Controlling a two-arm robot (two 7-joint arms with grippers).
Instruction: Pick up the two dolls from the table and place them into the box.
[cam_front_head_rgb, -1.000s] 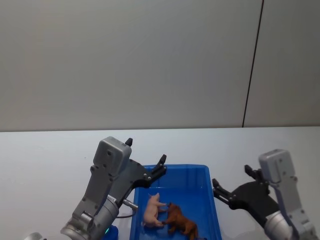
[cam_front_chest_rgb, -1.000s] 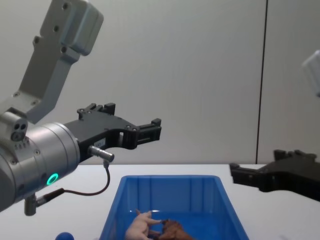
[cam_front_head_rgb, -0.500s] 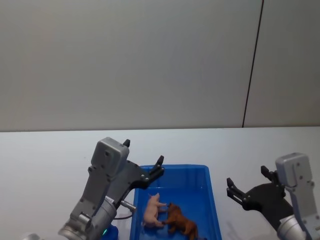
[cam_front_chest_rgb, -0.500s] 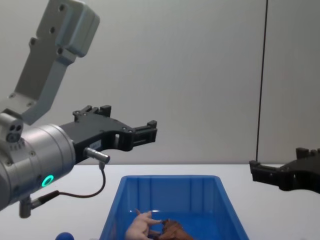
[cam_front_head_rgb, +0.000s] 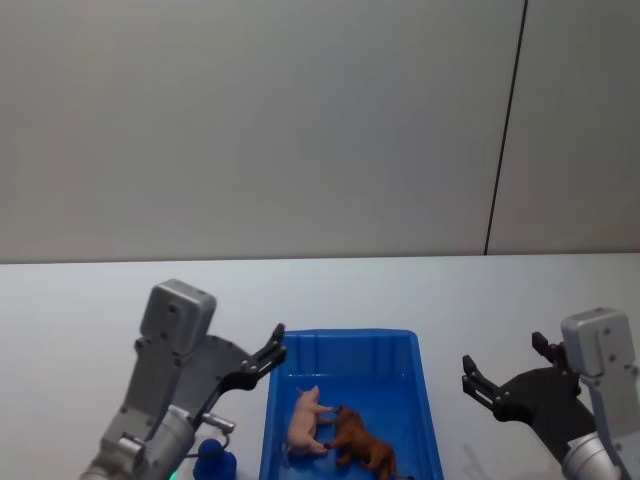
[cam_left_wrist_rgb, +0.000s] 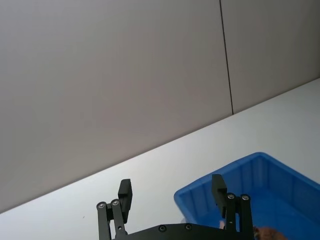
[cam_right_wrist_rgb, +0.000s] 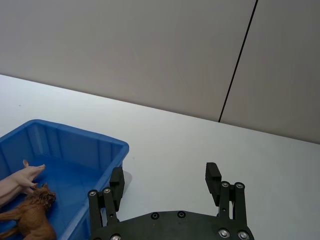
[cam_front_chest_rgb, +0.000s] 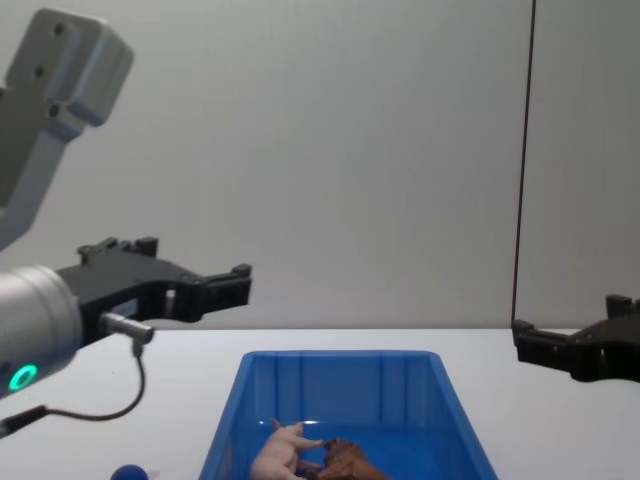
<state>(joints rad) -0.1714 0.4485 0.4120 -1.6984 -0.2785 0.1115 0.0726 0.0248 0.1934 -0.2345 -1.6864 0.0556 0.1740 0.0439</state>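
Hovering clear of the box (cam_front_head_rgb: 345, 338), the left tool (cam_left_wrist_rgb: 171, 186) is held with its fingers spread wide and nothing between them. The right tool (cam_right_wrist_rgb: 164, 173) is seen just the same, wide and empty. Both dolls are found on the box floor, below and between the two tools.

Now, what's hidden. The box's near end is cut off by the head view's lower edge, and the brown doll's (cam_front_head_rgb: 362, 445) hind end is nearly lost there too. In the chest view only the dolls' upper parts are caught above the bottom edge. A small blue ball (cam_front_head_rgb: 212, 462) on the tabletop (cam_front_head_rgb: 90, 290) is partly covered by the left arm, back behind the left tool's fingertips.

Room next. The left tool is carried high by the box's far left corner, apart from the rim. The right tool is held out beyond the right rim, above bare tabletop and well apart from the wall. Open floor is seen in the box's far half, ahead of the dolls.

Orientation. The pink doll (cam_front_head_rgb: 305, 420) is laid on its side, long axis running near-to-far along the box, legs turned toward the right tool's side. The brown doll is set on a slant, head end against the pink doll, body trailing toward the near right corner.
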